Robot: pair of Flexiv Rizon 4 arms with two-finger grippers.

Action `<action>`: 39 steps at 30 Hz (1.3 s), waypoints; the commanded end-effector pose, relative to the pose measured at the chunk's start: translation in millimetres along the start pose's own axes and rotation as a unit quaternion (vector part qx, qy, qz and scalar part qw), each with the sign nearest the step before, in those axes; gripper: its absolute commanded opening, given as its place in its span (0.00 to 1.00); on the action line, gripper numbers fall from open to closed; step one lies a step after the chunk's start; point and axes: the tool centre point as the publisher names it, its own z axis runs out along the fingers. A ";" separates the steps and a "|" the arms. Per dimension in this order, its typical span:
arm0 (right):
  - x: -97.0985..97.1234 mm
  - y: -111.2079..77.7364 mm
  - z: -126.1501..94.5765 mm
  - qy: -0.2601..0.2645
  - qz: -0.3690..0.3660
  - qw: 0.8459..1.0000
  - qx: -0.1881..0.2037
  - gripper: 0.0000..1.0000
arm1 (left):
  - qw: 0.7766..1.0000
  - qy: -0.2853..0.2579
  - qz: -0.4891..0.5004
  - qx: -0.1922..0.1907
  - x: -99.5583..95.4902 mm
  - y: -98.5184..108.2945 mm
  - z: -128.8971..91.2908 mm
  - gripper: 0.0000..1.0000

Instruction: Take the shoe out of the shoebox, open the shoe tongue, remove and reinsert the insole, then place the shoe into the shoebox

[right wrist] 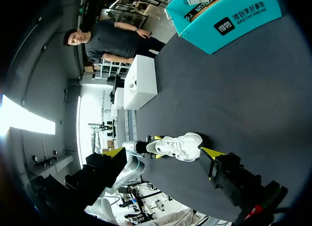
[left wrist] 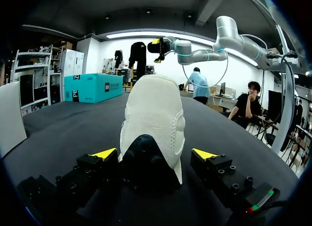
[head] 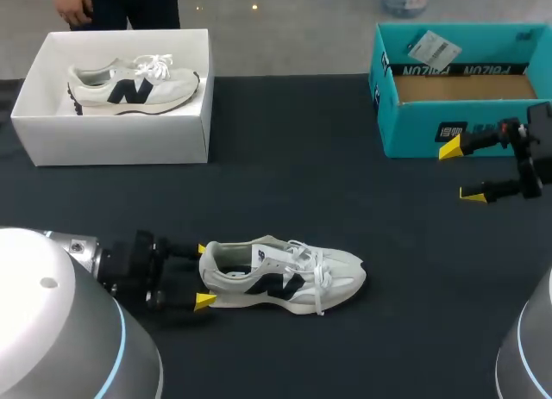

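- On the table (head: 285, 183): the shoe (head: 280, 277), heel leftward, toe rightward.
- At the shoe's heel: left gripper (head: 203, 275), one finger on either side.
- Behind the shoe, leftward: open box (head: 121, 140), second shoe (head: 134, 84) inside.
- Behind the shoe, rightward: shoebox (head: 414, 132).
- Right of the shoe, well apart, just before the shoebox: right gripper (head: 460, 171).

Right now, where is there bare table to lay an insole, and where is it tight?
Bare: the black cloth between the white shoebox and the teal box, down to the shoe; also between its toe and the right gripper. Tight: at the heel, flanked by the left gripper.
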 end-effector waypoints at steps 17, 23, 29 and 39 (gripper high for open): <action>-0.1 -1.3 0.6 -0.002 0.001 1.000 -0.001 1.00 | 1.000 -0.005 0.010 -0.007 1.3 -3.3 23.4 1.00; -0.1 -1.3 0.6 -0.002 0.001 1.000 -0.001 1.00 | 1.000 -0.010 0.014 -0.021 -1.1 1.1 27.0 1.00; -0.1 -1.3 0.6 -0.002 0.001 1.000 -0.001 1.00 | 0.999 -0.009 0.014 -0.033 -2.3 3.4 28.0 1.00; -0.1 -1.3 0.6 -0.002 0.001 1.000 -0.001 1.00 | 0.998 0.006 0.017 -0.058 1.8 2.8 25.7 0.00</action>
